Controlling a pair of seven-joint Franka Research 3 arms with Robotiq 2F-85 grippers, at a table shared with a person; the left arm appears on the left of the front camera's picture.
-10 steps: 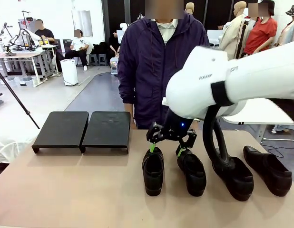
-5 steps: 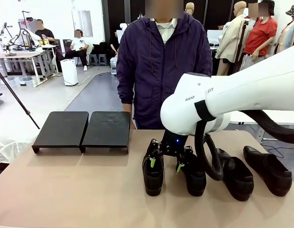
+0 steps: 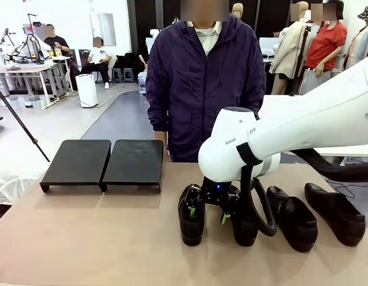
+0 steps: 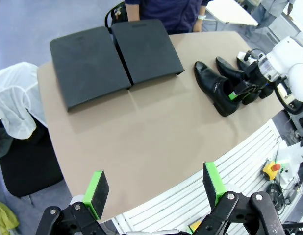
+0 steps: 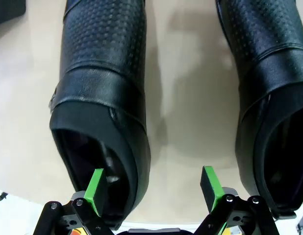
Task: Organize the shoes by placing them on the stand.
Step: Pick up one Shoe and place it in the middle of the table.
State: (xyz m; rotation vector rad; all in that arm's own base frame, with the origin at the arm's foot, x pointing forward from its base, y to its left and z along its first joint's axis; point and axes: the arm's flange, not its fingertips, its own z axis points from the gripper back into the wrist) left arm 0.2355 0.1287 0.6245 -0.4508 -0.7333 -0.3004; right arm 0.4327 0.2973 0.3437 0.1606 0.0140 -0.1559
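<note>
Centrally in the front view, the right hand [image 3: 208,215] is shown low at the leftmost shoe [image 3: 191,231] of a row of four, ranged along the lower right of the frame on the table [image 3: 83,238]. Its fingers are held apart. In the right wrist view one green pad [image 5: 96,190] lies over that shoe's dark opening at lower left. The other is set over bare table between it and the neighbouring shoe [image 5: 269,98] (the side wall is thus straddled but not clamped). The stand [image 3: 134,159] is seen at middle left, with no shoe on it, well apart from the row. High over the table, the left hand [image 4: 154,185] is held with fingers likewise apart and nothing between them. The step in hand is judged to be the grasp of the first shoe. For the next move, the fingers would need to be closed firmly on the wall beside the opening. The shoe could then be lifted, carried toward frame left, and set level at one end of the stand.
</note>
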